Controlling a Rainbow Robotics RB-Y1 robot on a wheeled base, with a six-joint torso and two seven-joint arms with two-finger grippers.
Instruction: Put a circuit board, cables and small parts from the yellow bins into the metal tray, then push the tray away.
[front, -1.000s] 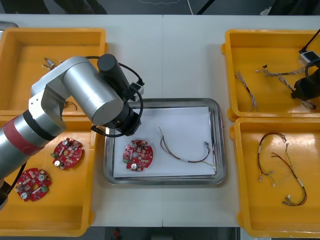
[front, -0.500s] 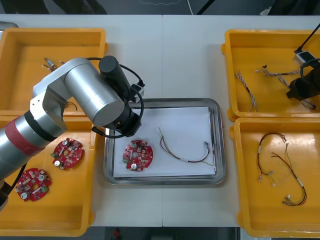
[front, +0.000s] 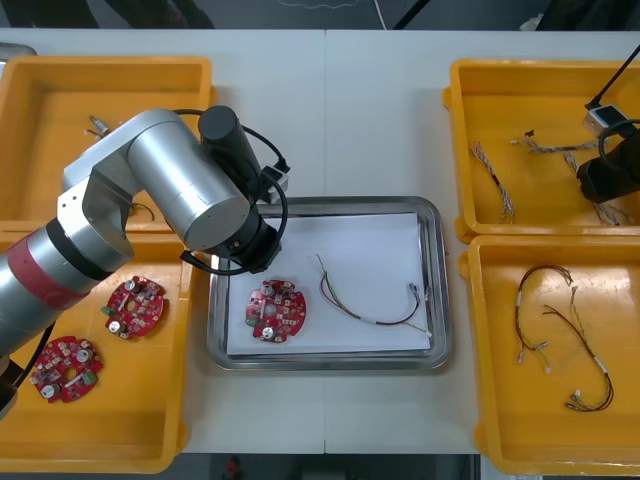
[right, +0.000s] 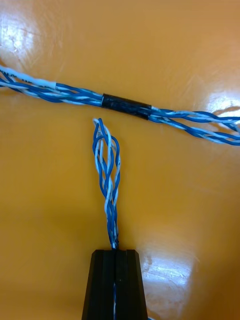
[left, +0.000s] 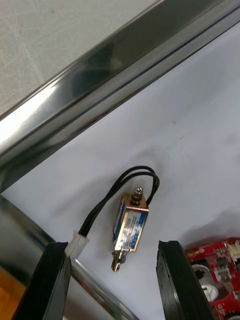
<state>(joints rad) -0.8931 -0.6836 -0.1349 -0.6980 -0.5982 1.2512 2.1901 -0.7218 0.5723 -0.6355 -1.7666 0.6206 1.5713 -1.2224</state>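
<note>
The metal tray (front: 440, 290), white inside, holds a round red circuit board (front: 277, 310) and a thin cable (front: 370, 305). My left arm reaches over the tray's rear left corner. In the left wrist view my left gripper (left: 112, 245) stands open, and a small metal part (left: 131, 227) with black leads lies loose on the white liner between the fingers, next to the board's edge (left: 220, 265). My right gripper (front: 610, 178) is down in the rear right yellow bin (front: 500, 80). Its fingers (right: 115, 252) are shut on a twisted blue and white cable (right: 107, 170).
A second blue and white cable (right: 125, 105) lies across the bin floor just beyond the held one. The front left bin (front: 150, 430) holds two more red boards (front: 135, 305). The front right bin (front: 500, 420) holds dark and red-yellow cables (front: 560, 330).
My left gripper has opened and let the small metal part go onto the tray liner. My right gripper has closed on the blue and white cable in the rear right bin.
</note>
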